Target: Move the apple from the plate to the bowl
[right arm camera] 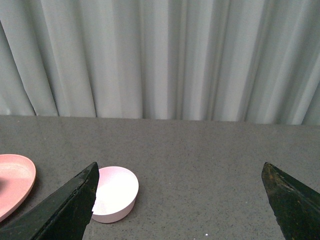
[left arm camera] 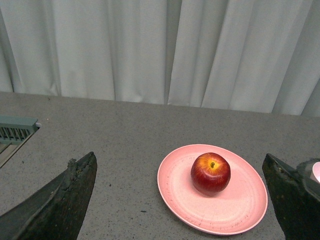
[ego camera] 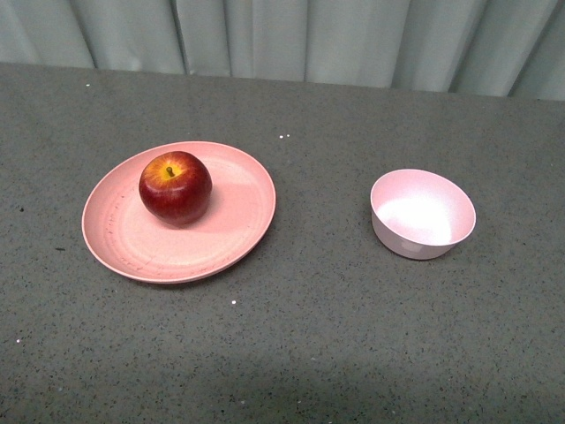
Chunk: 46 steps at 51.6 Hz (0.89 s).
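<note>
Starting pickup: shiny dark-red round apple on wide salmon-pink plate, 11 o'clock side | small pale-pink bowl empty, plate's 3 o'clock | left gripper, right gripper spread, empty | next, likely: left gripper straddles apple.

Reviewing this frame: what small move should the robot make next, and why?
Probably lower the left gripper toward the shiny dark-red apple. Its jaws stand wide open and empty, and the left wrist view shows the apple between them. The apple sits untouched on the wide salmon-pink plate, and the small pale pink bowl is empty.
</note>
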Available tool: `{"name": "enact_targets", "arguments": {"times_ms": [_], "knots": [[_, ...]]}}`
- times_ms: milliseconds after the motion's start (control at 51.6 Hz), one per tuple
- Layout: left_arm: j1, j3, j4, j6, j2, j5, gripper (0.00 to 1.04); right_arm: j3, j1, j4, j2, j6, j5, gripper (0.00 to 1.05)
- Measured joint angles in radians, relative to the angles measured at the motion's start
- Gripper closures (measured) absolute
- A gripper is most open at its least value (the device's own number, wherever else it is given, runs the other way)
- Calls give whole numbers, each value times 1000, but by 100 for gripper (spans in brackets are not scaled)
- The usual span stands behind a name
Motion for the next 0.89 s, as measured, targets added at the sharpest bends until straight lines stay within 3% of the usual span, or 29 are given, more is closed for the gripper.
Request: {"name": "enact_targets", "arguments": {"times_ms": [891], "knots": [[0,0,0,0,0,0,7,0,0,0,0,0,0,9]]}}
